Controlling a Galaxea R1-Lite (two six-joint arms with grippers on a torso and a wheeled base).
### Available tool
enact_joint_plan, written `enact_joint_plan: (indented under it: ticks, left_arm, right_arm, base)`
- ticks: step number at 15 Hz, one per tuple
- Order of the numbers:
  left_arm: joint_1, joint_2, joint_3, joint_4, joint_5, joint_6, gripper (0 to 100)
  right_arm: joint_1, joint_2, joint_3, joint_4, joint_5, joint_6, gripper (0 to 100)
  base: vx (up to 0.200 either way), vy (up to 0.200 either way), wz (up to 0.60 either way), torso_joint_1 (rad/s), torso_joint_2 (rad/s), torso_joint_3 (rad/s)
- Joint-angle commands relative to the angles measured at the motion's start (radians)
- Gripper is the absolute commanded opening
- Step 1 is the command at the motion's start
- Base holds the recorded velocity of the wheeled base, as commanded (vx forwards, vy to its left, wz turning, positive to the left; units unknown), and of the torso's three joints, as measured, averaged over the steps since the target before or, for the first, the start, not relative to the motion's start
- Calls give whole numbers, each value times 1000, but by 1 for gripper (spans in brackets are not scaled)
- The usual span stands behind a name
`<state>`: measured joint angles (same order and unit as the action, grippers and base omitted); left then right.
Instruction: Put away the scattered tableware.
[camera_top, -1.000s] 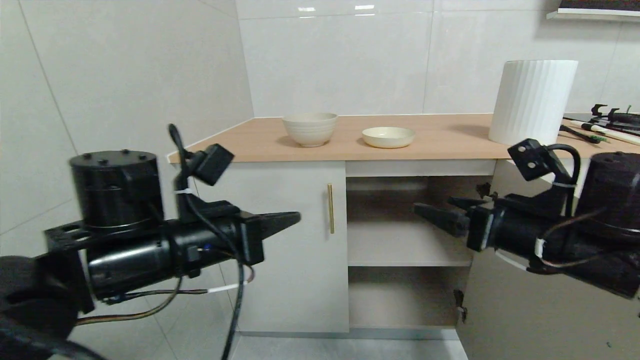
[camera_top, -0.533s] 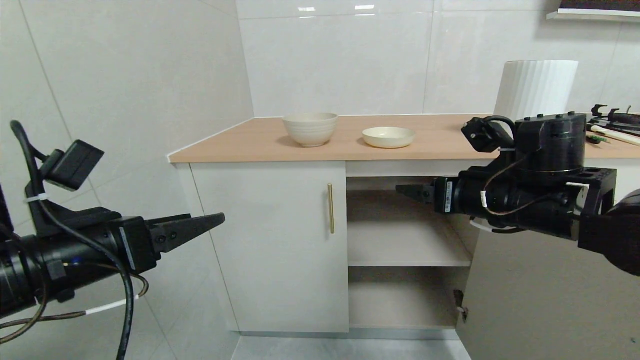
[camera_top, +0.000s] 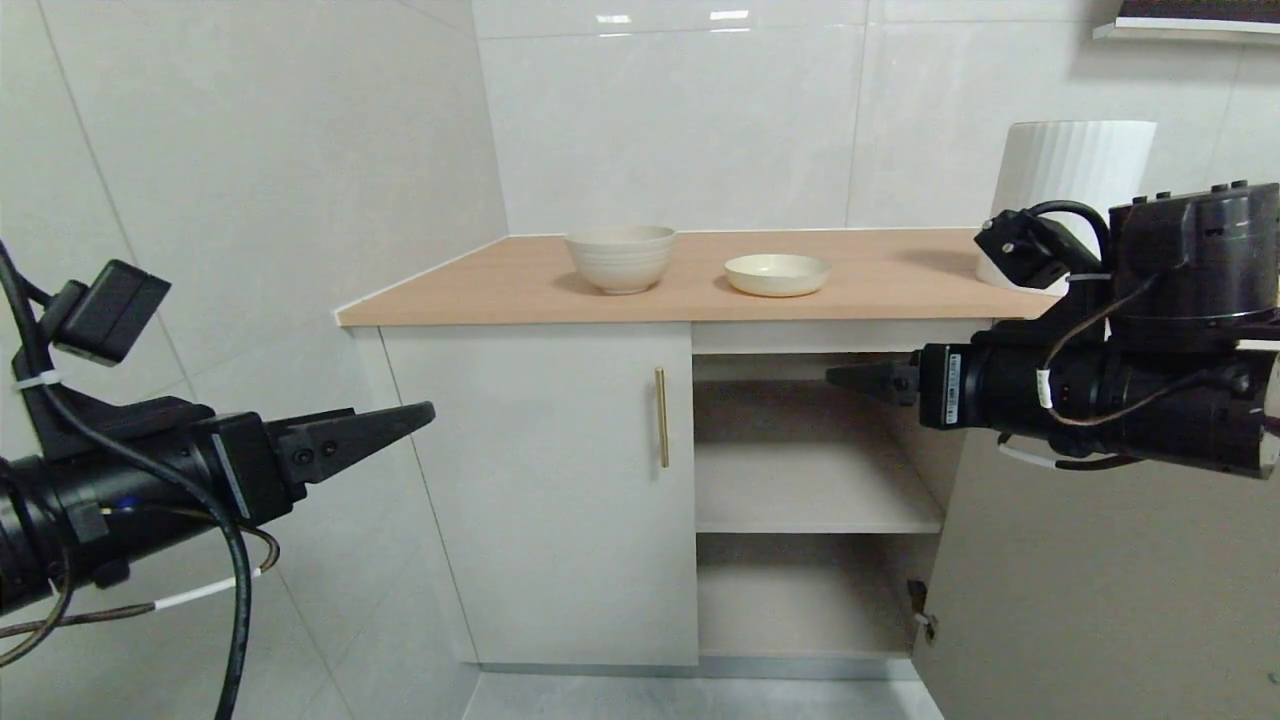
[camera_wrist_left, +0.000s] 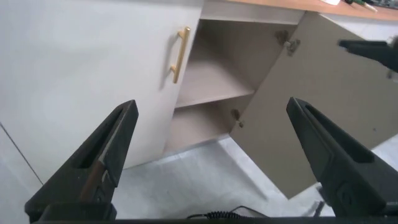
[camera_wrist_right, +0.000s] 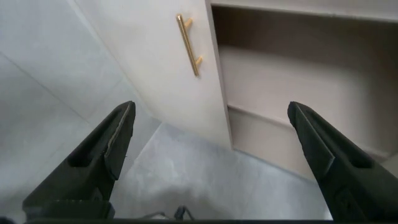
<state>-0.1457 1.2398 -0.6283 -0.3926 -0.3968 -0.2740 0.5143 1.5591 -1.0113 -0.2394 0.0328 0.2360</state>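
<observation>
Glossy white tile walls. Wood-grain tabletop over matte white cabinet, right door open, slim brass bar handle. Ribbed cream bowl on tabletop, shallow round dish near its right, apart. Left gripper and right gripper before cabinet, both jaws apart.

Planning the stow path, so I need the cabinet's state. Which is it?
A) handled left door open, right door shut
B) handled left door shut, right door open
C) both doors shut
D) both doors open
B: the left door with the gold handle is shut, and the right door stands swung open, baring the shelf inside.
</observation>
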Motion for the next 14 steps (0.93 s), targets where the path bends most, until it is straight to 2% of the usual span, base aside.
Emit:
enact_joint_plan:
  ticks: [1,10,14]
  left_arm:
    - [0,10,-5,-3,3,-2,100]
    - [0,9,-11,3,21,-2,100]
    - [0,10,-11,4,16,-2,100]
  right_arm:
    - [1,-36,-7,6,1,0,100]
    - [3,-34,-6,6,12,0,100]
    - [17,-45,-16,11,4,29,100]
  base:
    - [0,0,0,0,0,0]
    - [0,0,0,0,0,0]
    - [200,0,0,1,5,5]
